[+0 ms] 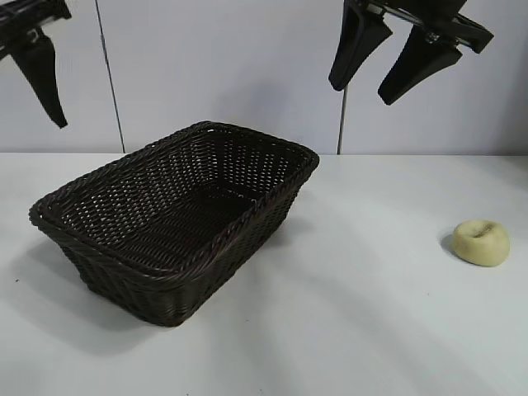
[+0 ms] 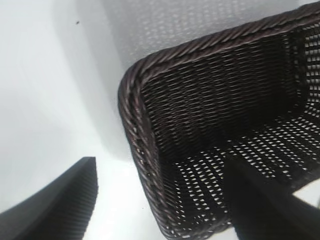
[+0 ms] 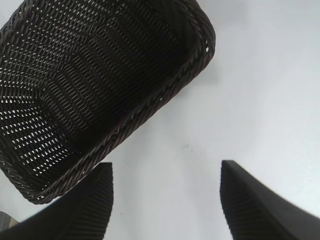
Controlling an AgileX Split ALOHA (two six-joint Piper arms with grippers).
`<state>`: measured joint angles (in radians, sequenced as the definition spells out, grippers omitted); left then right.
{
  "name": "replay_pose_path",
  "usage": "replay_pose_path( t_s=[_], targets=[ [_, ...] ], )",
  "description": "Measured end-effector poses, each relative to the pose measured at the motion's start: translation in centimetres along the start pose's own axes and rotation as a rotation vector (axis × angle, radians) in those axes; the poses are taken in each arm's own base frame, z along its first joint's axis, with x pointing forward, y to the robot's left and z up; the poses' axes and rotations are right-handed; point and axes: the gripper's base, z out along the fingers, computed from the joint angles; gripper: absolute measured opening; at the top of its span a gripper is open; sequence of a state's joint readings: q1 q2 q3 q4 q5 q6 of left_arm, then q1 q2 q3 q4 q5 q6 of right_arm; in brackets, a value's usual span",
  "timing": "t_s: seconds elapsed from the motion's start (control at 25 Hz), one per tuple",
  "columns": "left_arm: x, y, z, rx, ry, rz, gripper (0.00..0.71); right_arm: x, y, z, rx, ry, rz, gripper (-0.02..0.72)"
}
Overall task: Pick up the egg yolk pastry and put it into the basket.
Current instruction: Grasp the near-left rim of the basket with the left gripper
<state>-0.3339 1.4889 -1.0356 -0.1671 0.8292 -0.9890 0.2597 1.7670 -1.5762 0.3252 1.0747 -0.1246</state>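
Cream-coloured egg yolk pastry (image 1: pixel 481 242) is left untouched on the table (image 1: pixel 346 313), well apart from the empty basket (image 1: pixel 177 219). Right gripper (image 1: pixel 394 64) is held high, spread and empty; left gripper (image 2: pixel 160 200) likewise spread, above the basket corner.

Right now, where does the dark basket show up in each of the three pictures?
Exterior view: the basket sits left of centre on the table.
Left wrist view: one basket corner fills the right side, from centre to edge.
Right wrist view: the basket fills the upper left.
Shared landmark: its braided rim, seen in all three.
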Motion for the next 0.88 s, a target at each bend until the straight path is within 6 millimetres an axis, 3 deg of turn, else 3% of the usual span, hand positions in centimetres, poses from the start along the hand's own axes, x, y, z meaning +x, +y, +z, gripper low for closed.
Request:
replay_pose_path(
  t_s=[0.4,0.88],
  targets=[
    [3.5,0.4,2.7,0.021,0.019,-0.058,0.511,0.0,0.0,0.0,0.000,0.000,0.000,0.454],
    [3.2,0.0,7.9,-0.012,0.007,-0.082,0.511,0.0,0.0,0.0,0.000,0.000,0.000,0.454]
  ],
)
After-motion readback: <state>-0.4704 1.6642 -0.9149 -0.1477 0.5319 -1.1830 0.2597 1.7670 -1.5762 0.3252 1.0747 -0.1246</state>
